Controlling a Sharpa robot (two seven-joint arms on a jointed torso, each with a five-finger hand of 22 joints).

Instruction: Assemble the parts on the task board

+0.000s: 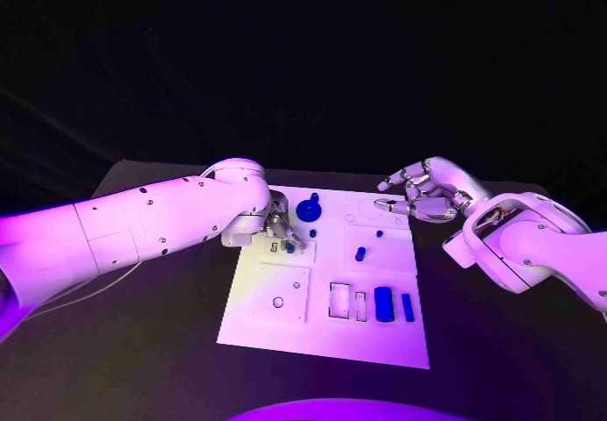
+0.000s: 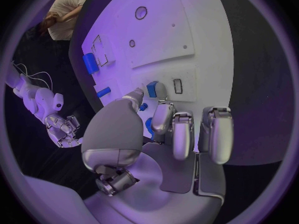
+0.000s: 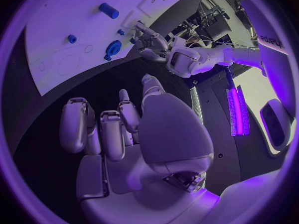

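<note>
**Left hand works a small blue part into the board while the right waits**

We start with the black table (image 1: 139, 351), which carries the white task board (image 1: 380, 338) at its centre. Our left arm reaches in from nine o'clock and our right from three o'clock, so each covers its own side of the board.

The left hand (image 1: 278, 230) is down on the board's ten o'clock area, fingers bent over a small blue part (image 2: 151, 88). In the left wrist view the thumb and a finger tip meet at that part just beside a small rectangular slot (image 2: 177, 86); we judge it is pinching the part to seat it, though the contact is too small to be sure.

The right hand (image 1: 424, 195) hovers off the board's one o'clock corner, fingers loosely curled with nothing in them, probably kept clear so the left can work.

On the board, a wide blue block (image 1: 383, 304) and a slim blue bar (image 1: 407, 306) lie near five o'clock; the two outlined recesses (image 1: 339, 300) beside them look unfilled. A blue gear (image 1: 309, 210) sits at twelve o'clock, and two small blue pegs (image 1: 360, 253) stand near the middle.
</note>
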